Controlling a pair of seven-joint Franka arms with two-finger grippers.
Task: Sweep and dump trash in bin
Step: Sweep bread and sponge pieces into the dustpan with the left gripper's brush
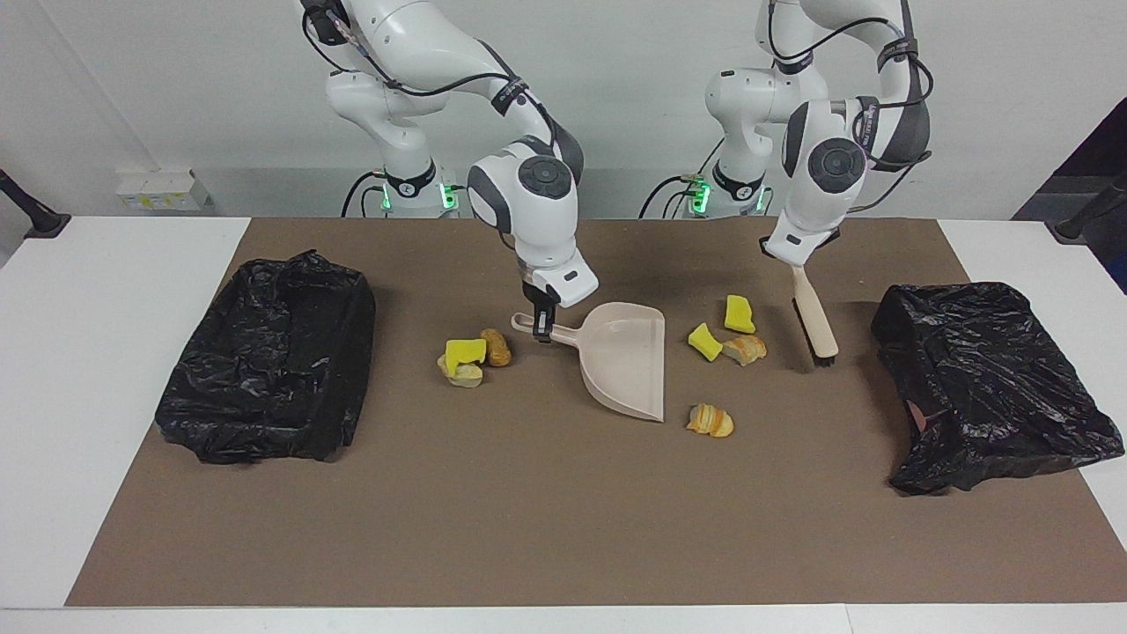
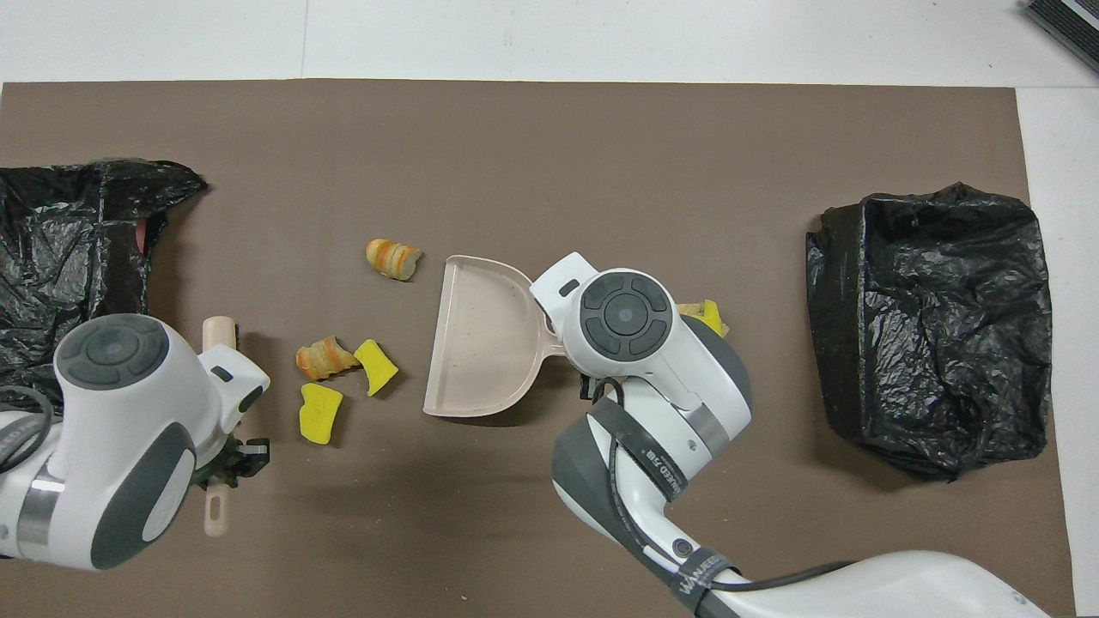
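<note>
Presently, right hand [image 1: 543, 328] is clamping the dustpan [image 1: 627, 357] handle, left hand [image 1: 799, 269] the brush [image 1: 814, 315], beside light, soft trash [image 1: 727, 340] needing sweeping, not gripping.

The white table [image 1: 106, 352] before me carries a brown mat [image 1: 528, 528], with a black bin bag [image 1: 268, 357] at my right arm's end and a second black bag [image 1: 986, 379] at my left arm's end. Between them lie a yellow sponge chunk [image 1: 464, 352] touching two bread pieces [image 1: 498, 347], a beige dustpan [image 1: 625, 361], two more sponge chunks [image 1: 738, 313], and two croissant pieces [image 1: 710, 420].
</note>
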